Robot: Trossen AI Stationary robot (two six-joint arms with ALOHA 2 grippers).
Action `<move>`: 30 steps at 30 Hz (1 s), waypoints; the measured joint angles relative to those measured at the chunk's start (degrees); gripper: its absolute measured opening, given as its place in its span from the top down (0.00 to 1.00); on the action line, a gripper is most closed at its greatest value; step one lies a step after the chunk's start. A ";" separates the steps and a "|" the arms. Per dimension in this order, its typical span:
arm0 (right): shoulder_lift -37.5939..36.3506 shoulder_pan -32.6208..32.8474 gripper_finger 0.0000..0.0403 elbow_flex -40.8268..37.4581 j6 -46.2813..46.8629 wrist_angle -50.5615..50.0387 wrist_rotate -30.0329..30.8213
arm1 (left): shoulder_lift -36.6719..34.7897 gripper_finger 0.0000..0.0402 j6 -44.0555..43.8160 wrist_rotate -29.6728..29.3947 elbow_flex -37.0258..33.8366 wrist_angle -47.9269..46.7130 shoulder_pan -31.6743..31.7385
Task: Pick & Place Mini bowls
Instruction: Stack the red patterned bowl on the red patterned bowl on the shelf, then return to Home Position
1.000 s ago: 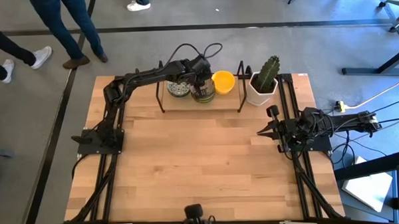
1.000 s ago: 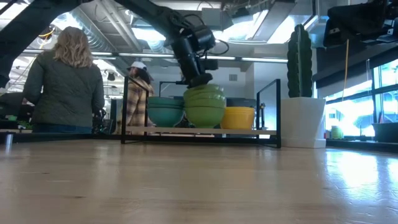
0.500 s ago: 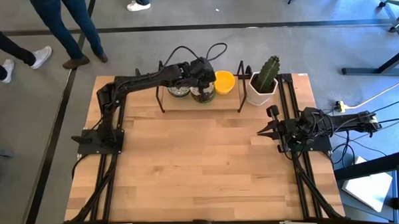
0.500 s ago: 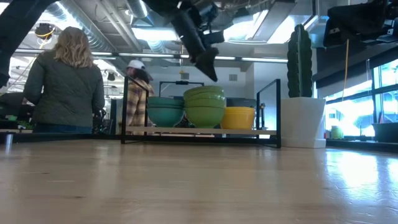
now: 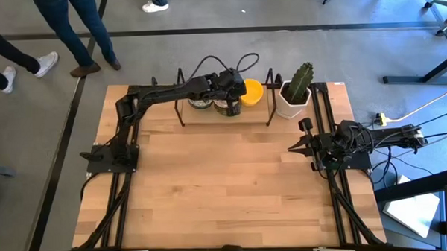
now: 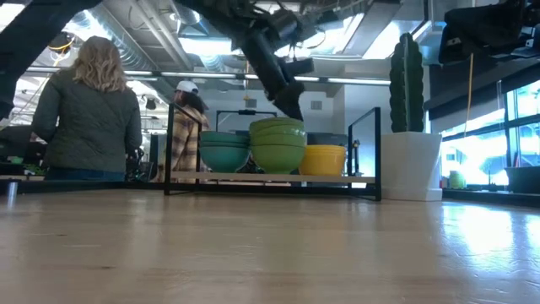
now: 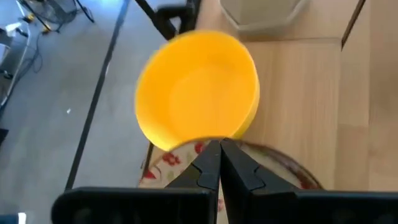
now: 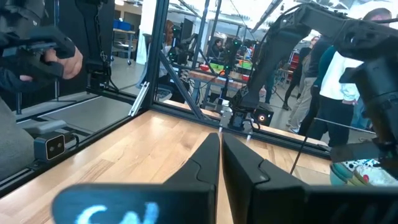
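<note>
Left pincer (image 6: pixel 291 108) now higher over rack (image 6: pixel 364 152), wooden table (image 5: pixel 233 185).

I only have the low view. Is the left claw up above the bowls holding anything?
Observer: No. Its wrist view shows the left claw shut on nothing.
Operator: Which bowl is under it?
Observer: A red-speckled bowl. The yellow bowl lies just beyond the fingertips.
Operator: Where is the right arm?
Observer: From above, the right claw sits shut at the right side of the table, well away from the bowls.
</note>
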 joint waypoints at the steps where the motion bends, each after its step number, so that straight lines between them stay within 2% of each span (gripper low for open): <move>1: 0.02 0.01 0.95 0.00 0.01 0.00 0.00 | 0.26 0.99 0.29 -0.05 -0.06 -0.22 0.00; 11: 0.02 0.01 0.95 0.00 0.02 0.00 -0.02 | -0.72 0.99 0.97 -0.81 -0.02 0.29 -0.15; 16: 0.00 0.00 0.95 0.00 0.13 0.00 -0.01 | -5.95 0.99 2.35 0.32 -0.02 -2.31 -1.08; 21: 0.00 0.01 0.95 0.00 0.10 -0.02 0.00 | -16.87 0.99 2.04 -2.04 -0.82 -12.84 -4.53; 26: 0.13 -0.01 0.99 0.00 -0.15 -0.58 0.00 | -33.11 0.99 1.15 -8.76 -9.92 -17.32 -11.55; 28: 0.15 0.01 0.99 0.00 -0.16 -0.64 0.00 | -40.52 0.99 -0.27 -7.88 -16.40 -17.44 -14.24; 30: 0.15 0.00 0.99 0.00 0.05 -0.64 0.00 | -48.64 0.99 -2.23 -1.78 -24.42 -14.95 -16.33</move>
